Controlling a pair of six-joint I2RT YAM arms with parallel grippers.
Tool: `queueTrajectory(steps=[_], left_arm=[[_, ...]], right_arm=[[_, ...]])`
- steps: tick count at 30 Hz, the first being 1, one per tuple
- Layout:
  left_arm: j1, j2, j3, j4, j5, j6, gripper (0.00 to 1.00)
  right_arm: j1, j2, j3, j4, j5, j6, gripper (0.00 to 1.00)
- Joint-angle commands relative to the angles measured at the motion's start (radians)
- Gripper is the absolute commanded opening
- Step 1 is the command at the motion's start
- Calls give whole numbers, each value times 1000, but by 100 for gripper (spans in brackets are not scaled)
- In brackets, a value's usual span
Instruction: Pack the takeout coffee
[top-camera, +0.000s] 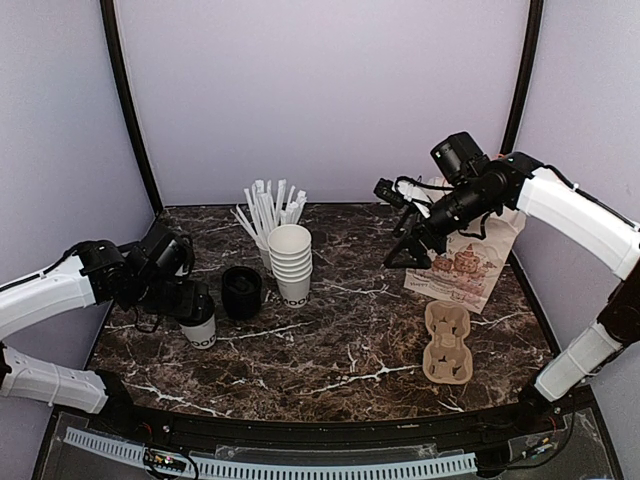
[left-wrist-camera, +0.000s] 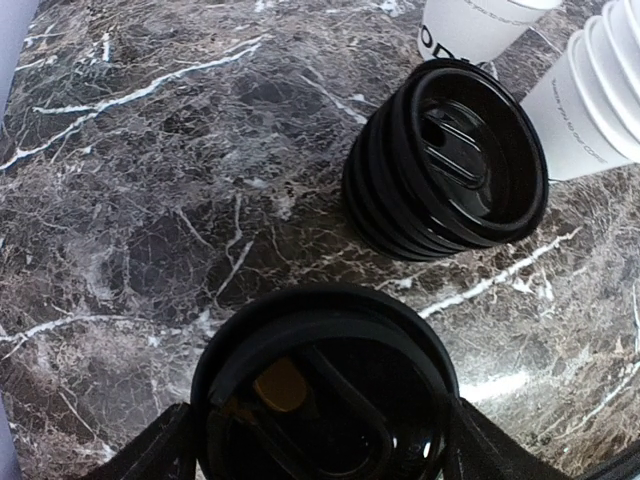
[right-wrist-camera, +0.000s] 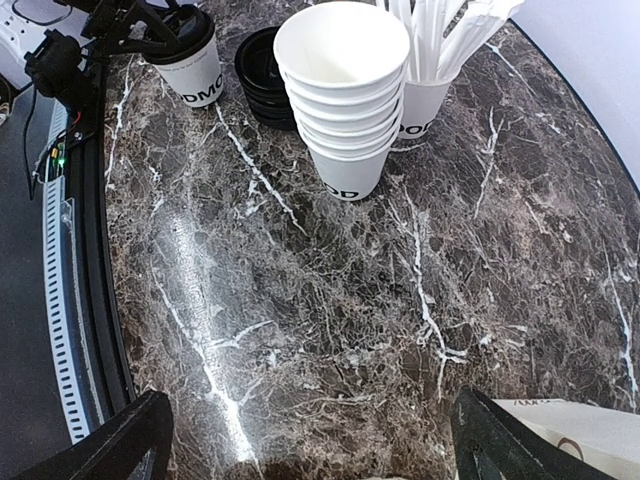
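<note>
The takeout coffee (top-camera: 201, 330), a white cup with black lettering and a black lid, stands at the left of the marble table. My left gripper (top-camera: 190, 302) is closed round its lid. In the left wrist view the lid (left-wrist-camera: 325, 390) fills the gap between my fingers (left-wrist-camera: 150, 450), which touch it on both sides. The cup also shows far off in the right wrist view (right-wrist-camera: 195, 65). My right gripper (top-camera: 400, 248) hangs open and empty above the table at the right, beside the paper bag; in its own view the gripper (right-wrist-camera: 310, 445) has only marble between the fingers.
A stack of black lids (top-camera: 241, 291) sits right of the coffee. A stack of lidless white cups (top-camera: 291, 262) and a cup of straws (top-camera: 268, 225) stand mid-table. A printed paper bag (top-camera: 470, 260) and a cardboard cup carrier (top-camera: 447, 343) are at the right.
</note>
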Motion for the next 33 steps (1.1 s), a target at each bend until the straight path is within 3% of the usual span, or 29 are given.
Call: queueTrajectory(steps=[1, 12, 23, 26, 28, 33], left_arm=[[68, -16, -38, 38, -48, 7, 77], [109, 41, -47, 62, 0, 31, 91], [109, 4, 98, -99, -70, 65, 99], [109, 1, 149, -100, -68, 83, 99], [109, -1, 182, -80, -31, 121, 96], [108, 26, 273, -18, 98, 169, 80]], right_arm=[[-2, -12, -13, 13, -15, -1, 99], [-3, -34, -25, 22, 7, 0, 99], [-68, -46, 156, -35, 39, 20, 99], [-163, -46, 236, -33, 35, 55, 99], [-306, -37, 301, -26, -19, 86, 99], [-572, -15, 318, 20, -17, 139, 99]])
